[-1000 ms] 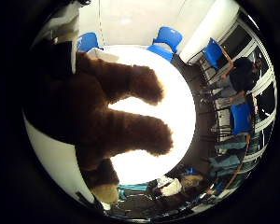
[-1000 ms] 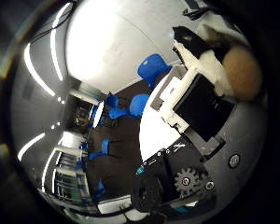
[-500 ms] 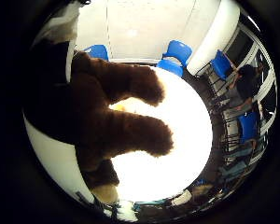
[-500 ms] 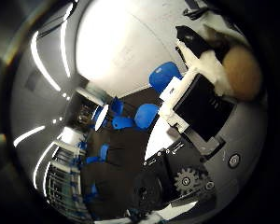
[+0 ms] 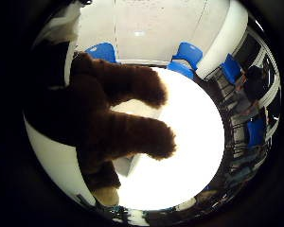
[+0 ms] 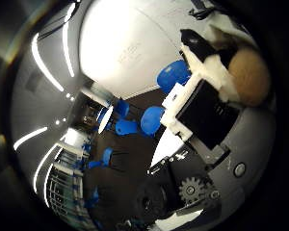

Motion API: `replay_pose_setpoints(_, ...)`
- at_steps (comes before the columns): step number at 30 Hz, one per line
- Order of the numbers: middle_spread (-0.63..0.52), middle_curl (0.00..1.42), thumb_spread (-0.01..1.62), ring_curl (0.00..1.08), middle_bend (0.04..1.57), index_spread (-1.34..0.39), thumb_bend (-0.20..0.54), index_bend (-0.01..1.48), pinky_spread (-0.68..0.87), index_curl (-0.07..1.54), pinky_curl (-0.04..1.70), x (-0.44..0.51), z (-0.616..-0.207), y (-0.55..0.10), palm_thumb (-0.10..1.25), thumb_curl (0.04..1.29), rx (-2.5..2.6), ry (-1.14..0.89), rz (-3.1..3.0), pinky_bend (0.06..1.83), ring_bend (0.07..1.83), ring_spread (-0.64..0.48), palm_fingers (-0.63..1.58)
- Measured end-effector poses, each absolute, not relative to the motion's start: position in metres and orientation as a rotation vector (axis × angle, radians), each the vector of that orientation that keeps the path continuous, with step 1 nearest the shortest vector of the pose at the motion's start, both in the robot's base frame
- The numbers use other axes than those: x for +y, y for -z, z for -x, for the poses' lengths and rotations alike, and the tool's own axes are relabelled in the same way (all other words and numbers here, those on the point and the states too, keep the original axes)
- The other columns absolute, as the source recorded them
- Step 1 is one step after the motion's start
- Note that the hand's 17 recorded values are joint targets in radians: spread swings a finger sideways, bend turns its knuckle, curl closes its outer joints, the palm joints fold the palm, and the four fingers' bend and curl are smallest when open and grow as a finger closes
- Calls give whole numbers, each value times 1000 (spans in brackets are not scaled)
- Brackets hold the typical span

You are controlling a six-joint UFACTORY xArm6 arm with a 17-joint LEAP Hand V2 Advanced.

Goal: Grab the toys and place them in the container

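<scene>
From the little finger side of the palm I see a brown plush toy point(image 5: 109, 123) filling much of the view, so it sits right up against the palm. Two furry limbs stick out side by side away from the palm, their rounded ends hanging above a bright white round table point(image 5: 194, 156). The toy's body runs lengthwise across the palm, and at one end a paler tan paw or foot shows near the edge of the view. Under the lower limb I can make out the pale corner of something boxy on the table, but I cannot tell what it is.

From the thumb side I see the hand point(image 6: 202, 115), its white and black parts reaching in beside the toy. A tan rounded patch of the toy lies pressed against one of the fingers point(image 6: 209, 67), on the side away from the room. The toy is held clear of the table against the palm, so I take the fingers as curled round it, though I only see part of them.

Blue chairs point(image 5: 191, 54) stand around the far side of the table near a white wall point(image 5: 146, 28).
</scene>
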State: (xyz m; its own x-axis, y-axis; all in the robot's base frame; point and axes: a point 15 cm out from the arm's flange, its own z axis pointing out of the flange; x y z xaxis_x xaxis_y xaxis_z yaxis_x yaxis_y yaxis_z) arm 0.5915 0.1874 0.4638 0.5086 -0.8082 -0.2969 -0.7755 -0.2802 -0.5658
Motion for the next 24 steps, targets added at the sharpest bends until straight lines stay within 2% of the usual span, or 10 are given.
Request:
replay_pose_setpoints(3,-110,599,1072,565,1281,-235,-24,777,-334,764,944,186,-593,-456,856,659,1297,57,2096,1020,1366,-198,1121)
replay_pose_setpoints(5,-136,564,1000,540,1153,-268,-27,467,-464,720,847,185,-593,-452,837,658,1298,49,2107,1023,1332,-224,927)
replay_pose_setpoints(6,-159,536,978,528,1033,-312,-23,325,-512,692,810,182,-593,-449,838,658,1303,47,2111,1046,1308,-237,759)
replay_pose_setpoints(7,-173,523,976,519,984,-345,-23,263,-510,671,798,180,-593,-448,839,653,1306,48,2114,1052,1286,-241,682)
replay_pose_setpoints(9,-167,472,1041,468,832,-443,-19,301,-313,636,800,169,-592,-442,827,630,1325,43,2133,901,1136,-202,315)
replay_pose_setpoints(12,-108,386,1109,364,619,-492,-22,347,41,573,750,152,-587,-426,792,593,1356,7,2178,834,926,-59,133)
replay_pose_setpoints(15,-60,348,1149,298,519,-501,-17,337,321,514,685,139,-586,-422,768,564,1362,-1,2193,789,803,64,129)
replay_pose_setpoints(18,-46,330,1160,262,466,-494,-17,305,458,468,620,128,-585,-427,762,548,1370,11,2186,727,746,119,166)
replay_pose_setpoints(24,-42,315,1171,208,393,-481,-16,274,553,421,516,87,-561,-435,755,521,1434,-51,2190,608,636,158,236)
